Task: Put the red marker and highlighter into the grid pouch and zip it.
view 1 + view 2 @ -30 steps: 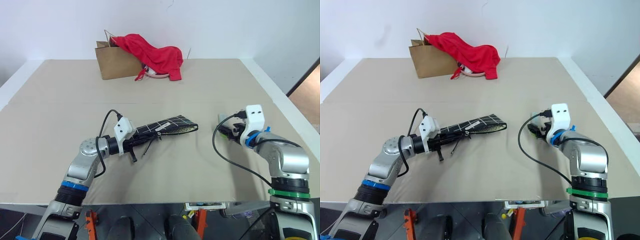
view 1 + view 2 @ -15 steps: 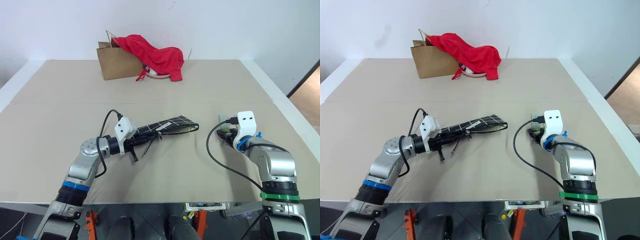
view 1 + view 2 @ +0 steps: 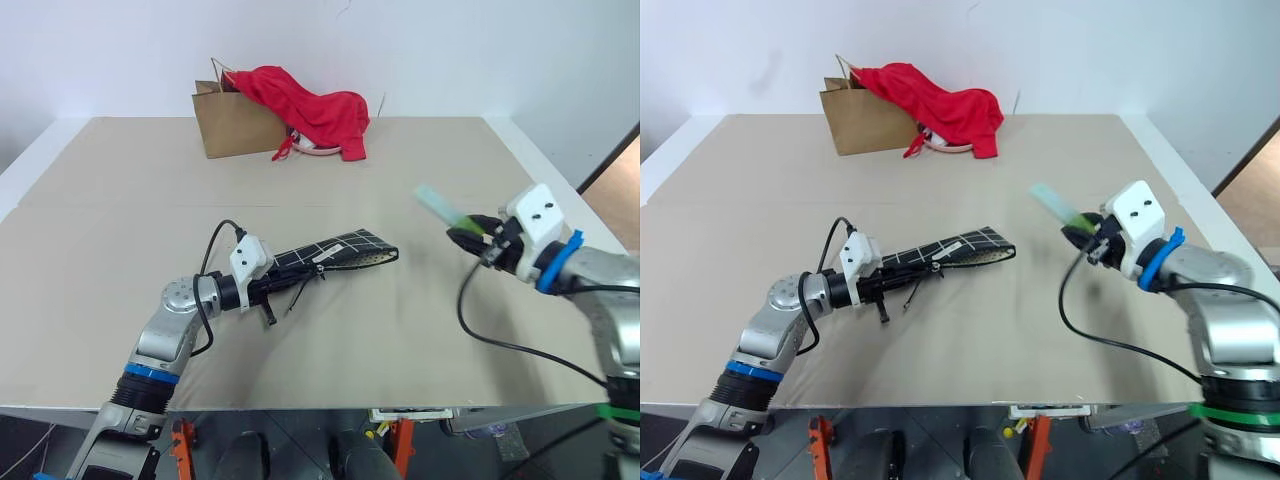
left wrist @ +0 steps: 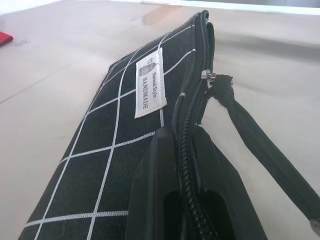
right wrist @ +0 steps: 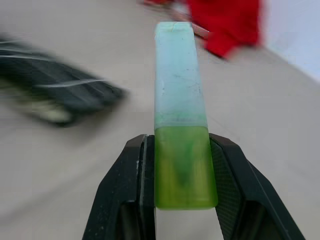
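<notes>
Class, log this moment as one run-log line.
left claw: shut on pouch | right claw: shut on highlighter, lifted

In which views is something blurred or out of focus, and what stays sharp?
Right wrist view: the highlighter is sharp, while the grid pouch and red cloth behind it are smeared. Left wrist view: the white label is crisp. Left eye view: the highlighter's pale end looks slightly blurred.
</notes>
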You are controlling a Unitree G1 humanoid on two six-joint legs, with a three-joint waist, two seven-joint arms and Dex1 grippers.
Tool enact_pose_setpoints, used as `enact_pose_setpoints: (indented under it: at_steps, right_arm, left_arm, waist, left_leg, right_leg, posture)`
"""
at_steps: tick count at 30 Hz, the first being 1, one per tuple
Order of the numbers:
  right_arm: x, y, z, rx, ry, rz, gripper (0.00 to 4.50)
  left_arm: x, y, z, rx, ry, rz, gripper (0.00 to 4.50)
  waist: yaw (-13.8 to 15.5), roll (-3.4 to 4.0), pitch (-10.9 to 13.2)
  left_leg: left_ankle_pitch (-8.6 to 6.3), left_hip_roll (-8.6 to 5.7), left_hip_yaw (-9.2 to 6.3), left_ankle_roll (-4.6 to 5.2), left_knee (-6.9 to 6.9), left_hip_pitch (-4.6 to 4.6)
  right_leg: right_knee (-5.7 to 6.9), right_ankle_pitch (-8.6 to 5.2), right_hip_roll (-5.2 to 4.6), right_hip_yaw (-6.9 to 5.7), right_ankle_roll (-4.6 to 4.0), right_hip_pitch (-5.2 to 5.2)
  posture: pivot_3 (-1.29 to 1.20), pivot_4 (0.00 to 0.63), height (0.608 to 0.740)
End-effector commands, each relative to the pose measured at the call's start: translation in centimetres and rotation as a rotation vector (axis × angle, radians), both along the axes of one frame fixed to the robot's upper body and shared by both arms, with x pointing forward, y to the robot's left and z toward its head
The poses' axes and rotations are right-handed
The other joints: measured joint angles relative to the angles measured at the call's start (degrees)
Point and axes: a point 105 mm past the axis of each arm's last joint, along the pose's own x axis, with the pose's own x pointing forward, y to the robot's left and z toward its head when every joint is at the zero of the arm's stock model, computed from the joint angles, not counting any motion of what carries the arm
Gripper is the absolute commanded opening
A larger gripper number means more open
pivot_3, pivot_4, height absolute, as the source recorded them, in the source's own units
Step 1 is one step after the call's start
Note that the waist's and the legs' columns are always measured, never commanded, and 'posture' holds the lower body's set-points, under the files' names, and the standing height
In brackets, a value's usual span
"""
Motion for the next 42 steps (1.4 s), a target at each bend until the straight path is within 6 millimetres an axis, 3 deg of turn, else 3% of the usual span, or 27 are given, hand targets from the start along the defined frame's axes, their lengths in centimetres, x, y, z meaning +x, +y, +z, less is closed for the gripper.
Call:
enact_pose_setpoints:
  at_steps: [1, 7, 17, 21, 31, 37, 42]
  right_arm:
    - [-2.2, 1.0, 2.9, -0.048, -0.013, 0.153, 1.12]
    - [-2.7, 1.6, 2.2, -0.118, 0.034, 0.206, 1.12]
    - [-2.3, 2.3, -2.2, -0.218, 0.137, 0.235, 1.12]
    - [-2.0, 2.3, -2.9, -0.237, 0.146, 0.236, 1.12]
    - [-0.8, 2.5, -2.4, -0.229, 0.113, 0.241, 1.12]
    - [-1.7, 3.1, -0.9, -0.15, 0.12, 0.303, 1.12]
    - [-1.3, 2.2, -2.1, -0.203, 0.144, 0.267, 1.12]
  left_arm:
    - [-0.2, -0.3, 1.1, -0.018, -0.041, -0.016, 0.0]
    - [-0.2, -0.4, 1.2, -0.021, -0.043, -0.015, 0.0]
    - [-0.1, -0.4, 1.4, -0.013, -0.054, -0.016, 0.0]
    - [-0.1, -0.3, 1.4, -0.014, -0.056, -0.016, 0.0]
    - [0.0, -0.3, 1.5, -0.013, -0.057, -0.018, 0.0]
    - [0.0, -0.2, 1.4, -0.012, -0.057, -0.015, 0.0]
    - [0.0, -0.2, 1.4, -0.012, -0.057, -0.015, 0.0]
  waist:
    - [-0.05, 0.01, 0.01]
    - [-0.03, -0.01, 0.01]
    - [0.0, -0.01, 0.01]
    - [0.01, -0.01, 0.01]
    - [0.01, -0.01, 0.01]
    - [0.15, -0.01, 0.01]
    - [0.15, -0.01, 0.01]
  left_leg:
    - [0.0, 0.0, 0.03, 0.0, 0.03, 0.0]
    - [0.02, 0.01, 0.09, -0.03, 0.11, 0.12]
    - [0.02, 0.0, 0.09, -0.03, 0.08, 0.06]
    - [0.02, 0.0, 0.1, -0.03, 0.09, 0.07]
    - [0.02, 0.01, 0.09, -0.03, 0.09, 0.08]
    - [0.02, 0.0, 0.08, -0.03, 0.08, 0.06]
    - [0.02, 0.0, 0.08, -0.03, 0.09, 0.07]
  right_leg:
    - [0.0, 0.01, -0.01, 0.03, 0.0, -0.01]
    - [0.01, 0.11, -0.01, 0.07, -0.04, 0.07]
    - [0.01, 0.06, -0.02, 0.07, -0.01, 0.02]
    - [0.01, 0.06, -0.02, 0.08, -0.01, 0.02]
    - [0.02, 0.07, -0.01, 0.06, -0.02, 0.02]
    - [0.02, 0.06, -0.02, 0.06, -0.02, 0.03]
    - [0.02, 0.07, -0.02, 0.06, -0.03, 0.03]
  posture:
    - [0.0, 0.15, 0.74]
    - [0.0, 0.15, 0.74]
    - [0.0, 0.15, 0.74]
    - [0.0, 0.15, 0.74]
    - [0.0, 0.15, 0.74]
    - [0.0, 0.15, 0.74]
    - [0.0, 0.15, 0.74]
